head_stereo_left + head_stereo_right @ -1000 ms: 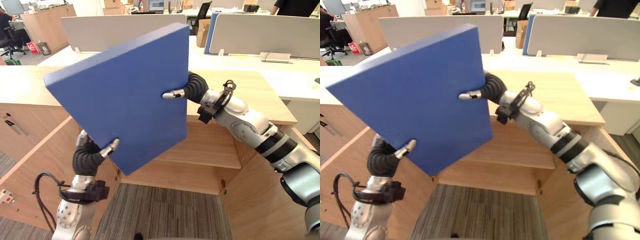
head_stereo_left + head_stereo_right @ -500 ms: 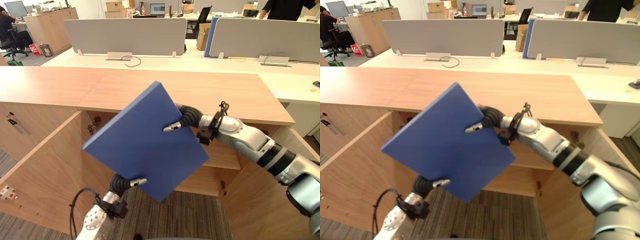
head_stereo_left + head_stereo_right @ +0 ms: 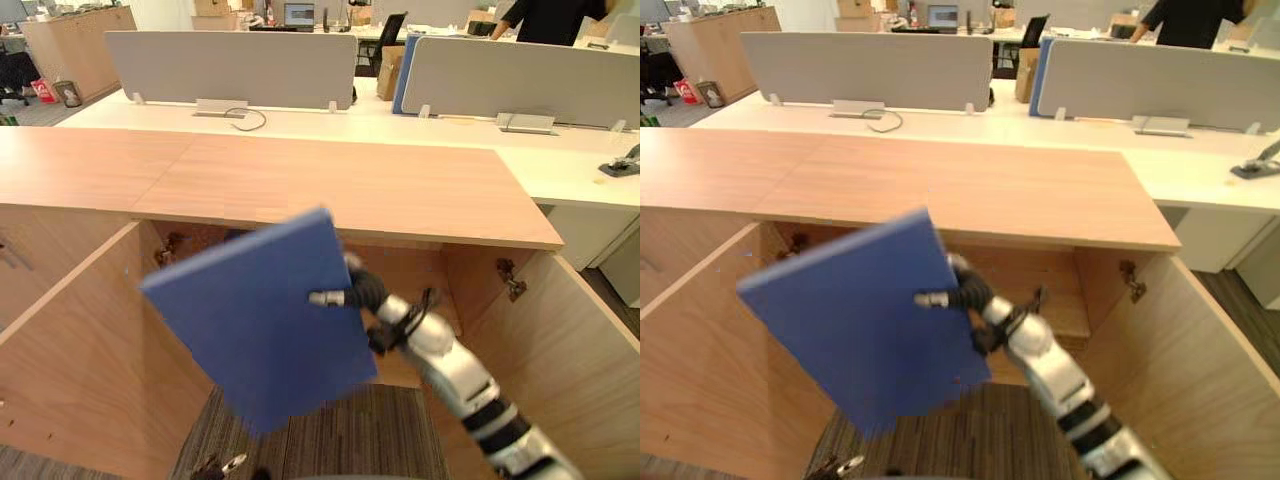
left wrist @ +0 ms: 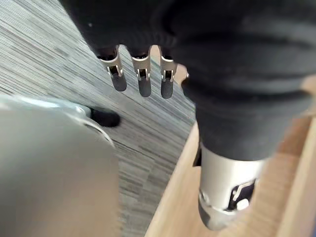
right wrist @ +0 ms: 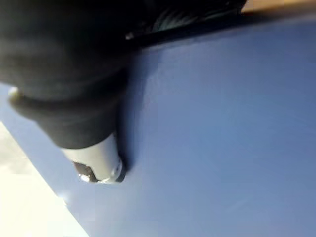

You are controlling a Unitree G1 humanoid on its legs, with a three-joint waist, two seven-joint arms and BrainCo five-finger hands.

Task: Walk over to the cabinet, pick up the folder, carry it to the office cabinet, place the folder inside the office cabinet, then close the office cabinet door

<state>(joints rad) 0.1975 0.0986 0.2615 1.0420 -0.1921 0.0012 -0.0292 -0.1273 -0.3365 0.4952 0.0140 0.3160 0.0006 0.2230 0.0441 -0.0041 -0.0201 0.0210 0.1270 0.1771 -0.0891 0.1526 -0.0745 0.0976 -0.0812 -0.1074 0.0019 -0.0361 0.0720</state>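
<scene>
An open-plan office with grey partitions [image 3: 230, 65] lies behind the wide wooden office cabinet [image 3: 350, 190], whose two doors [image 3: 90, 340] stand swung out toward the robot. The blue folder [image 3: 260, 320] hangs tilted in front of the dark opening, below the cabinet top and not yet inside. The right hand [image 3: 358, 290] pinches it at its right edge, thumb pressed on the front face. The left hand [image 4: 140, 79] hangs low over the carpet [image 4: 59, 64], fingers straight and holding nothing. The placing step seems to be in hand. The next move likely calls for levelling the folder, pushing it through the opening onto a shelf, letting go, then swinging the doors closed.
</scene>
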